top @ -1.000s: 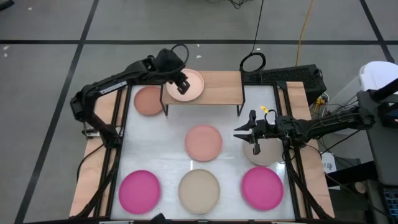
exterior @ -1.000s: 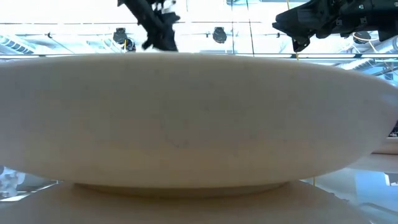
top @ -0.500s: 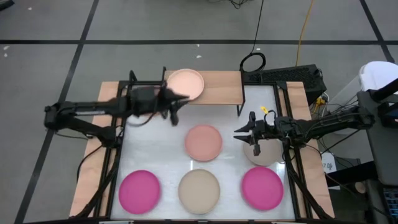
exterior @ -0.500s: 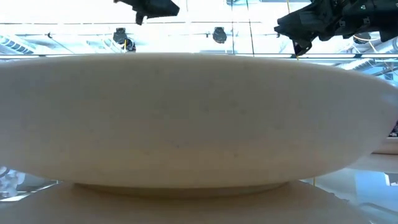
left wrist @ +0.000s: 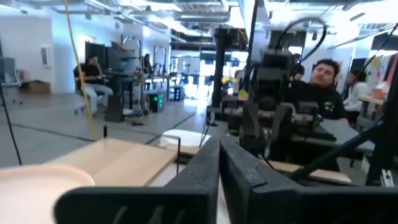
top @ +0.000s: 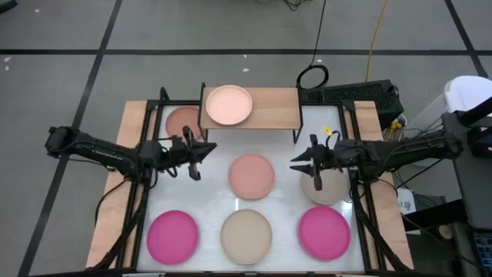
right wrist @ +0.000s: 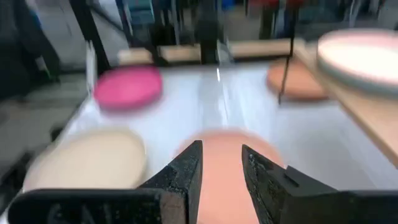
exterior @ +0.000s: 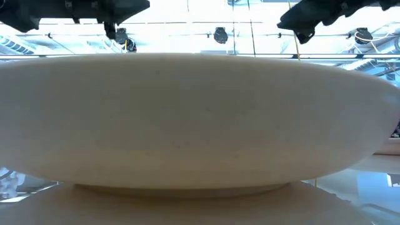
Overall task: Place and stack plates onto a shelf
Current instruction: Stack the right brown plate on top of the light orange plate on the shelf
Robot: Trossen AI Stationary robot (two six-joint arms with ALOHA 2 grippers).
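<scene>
A pale peach plate [top: 228, 105] lies on the left half of the shelf [top: 269, 108], which stands at the far edge of the table [top: 207, 192]. A brownish-red plate [top: 181, 121] rests on the table just beside the shelf's left legs. A pink plate [top: 252, 175] sits near the table's middle, and a taupe plate [top: 327, 190] lies toward the right edge. Along the near edge are a magenta plate [top: 172, 236], a beige plate [top: 246, 235] and a second magenta plate [top: 324, 231].

The left gripper [top: 201, 150] hovers over the table's left side, between the brownish-red and pink plates, its fingers pressed together and empty. The right gripper [top: 296, 163] hangs between the pink and taupe plates, fingers slightly parted with nothing between them.
</scene>
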